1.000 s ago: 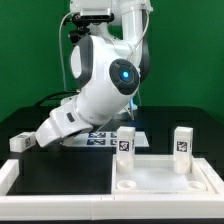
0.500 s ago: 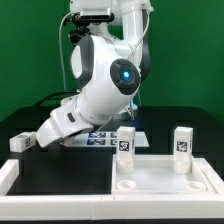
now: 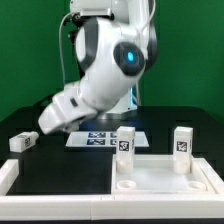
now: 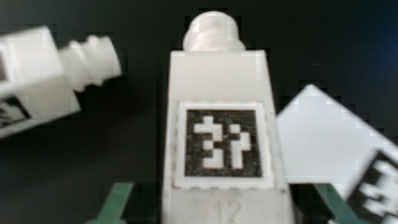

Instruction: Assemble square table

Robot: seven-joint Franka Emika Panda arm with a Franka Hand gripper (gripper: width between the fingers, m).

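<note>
In the wrist view a white leg (image 4: 222, 120) with a black-and-white tag stands between my gripper's (image 4: 217, 205) two green fingers, which sit close on both its sides. It looks held, with its round peg pointing away. A second leg (image 4: 54, 75) lies close by, and it also shows lying on the table in the exterior view (image 3: 22, 142). In the exterior view my gripper (image 3: 45, 122) hangs above the table at the left, and the held leg is hidden there. The square top (image 3: 165, 180) lies at the front right with two legs (image 3: 125, 143) (image 3: 182, 143) upright on it.
The marker board (image 3: 100, 138) lies on the black table behind the top, and its corner shows in the wrist view (image 4: 338, 130). A low white border rail (image 3: 8, 178) runs along the front left.
The arm has moved up a little; the gripper has risen slightly and is still just above the table. The lying leg and the two upright legs have not moved.
</note>
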